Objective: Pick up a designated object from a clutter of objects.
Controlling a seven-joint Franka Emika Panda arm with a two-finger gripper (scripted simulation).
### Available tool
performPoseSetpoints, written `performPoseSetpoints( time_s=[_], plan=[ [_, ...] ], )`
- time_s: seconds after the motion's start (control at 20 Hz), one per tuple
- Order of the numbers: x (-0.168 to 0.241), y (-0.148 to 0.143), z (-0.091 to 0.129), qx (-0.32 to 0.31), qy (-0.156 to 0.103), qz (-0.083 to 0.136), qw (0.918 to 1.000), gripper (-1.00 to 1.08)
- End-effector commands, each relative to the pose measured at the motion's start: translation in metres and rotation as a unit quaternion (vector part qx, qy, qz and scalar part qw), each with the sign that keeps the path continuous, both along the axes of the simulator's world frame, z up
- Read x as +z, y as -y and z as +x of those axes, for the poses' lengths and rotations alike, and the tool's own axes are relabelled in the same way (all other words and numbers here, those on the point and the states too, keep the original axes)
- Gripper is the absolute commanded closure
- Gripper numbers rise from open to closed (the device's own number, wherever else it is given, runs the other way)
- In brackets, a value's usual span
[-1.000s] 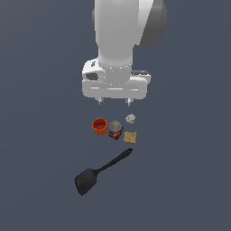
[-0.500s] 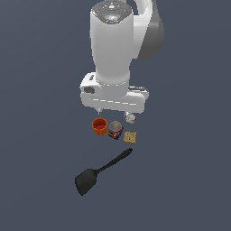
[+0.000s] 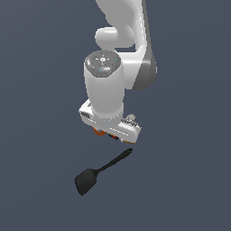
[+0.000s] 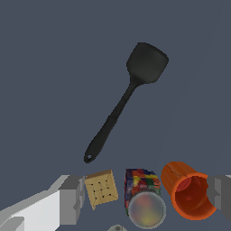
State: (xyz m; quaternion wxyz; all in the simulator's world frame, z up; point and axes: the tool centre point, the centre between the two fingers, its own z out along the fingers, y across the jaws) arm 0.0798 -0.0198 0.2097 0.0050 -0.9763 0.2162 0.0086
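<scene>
The black spatula (image 4: 122, 106) lies flat on the dark floor, blade away from the other items and handle tip near the tan square (image 4: 102, 188). It also shows in the exterior view (image 3: 101, 173), below the arm and towards that view's left. My gripper (image 4: 146, 198) is open and empty, its fingers (image 4: 72, 198) wide apart above the tan square, the multicoloured jar (image 4: 143, 198) and the orange cup (image 4: 187, 189). In the exterior view the hand (image 3: 113, 126) hides most of the clutter; only small bits of it show.
A small white lump (image 4: 117, 228) peeks in at the edge of the wrist view beside the jar. The floor is a plain dark surface with no walls or edges in view.
The arm has swung forward and down over the clutter, so the hand now mostly covers the cup, jar and tan square in the exterior view. The spatula has not moved.
</scene>
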Motion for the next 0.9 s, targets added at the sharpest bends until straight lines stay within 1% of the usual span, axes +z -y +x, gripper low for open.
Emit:
performPoseSetpoints(
  time_s=[0.0,0.2,0.45,0.65,0.85],
  plan=[
    [-0.021,0.004,0.012,-0.040,0.001,0.000,0.9992,-0.92],
    [-0.055,0.011,0.030,-0.101,0.001,0.000,0.9948,-0.92],
    [-0.094,0.018,0.045,-0.166,0.003,-0.003,0.9861,-0.92],
    [-0.118,0.023,0.052,-0.203,0.004,-0.005,0.9792,-0.92],
    [-0.134,0.026,0.056,-0.227,0.005,-0.007,0.9739,-0.92]
  ],
)
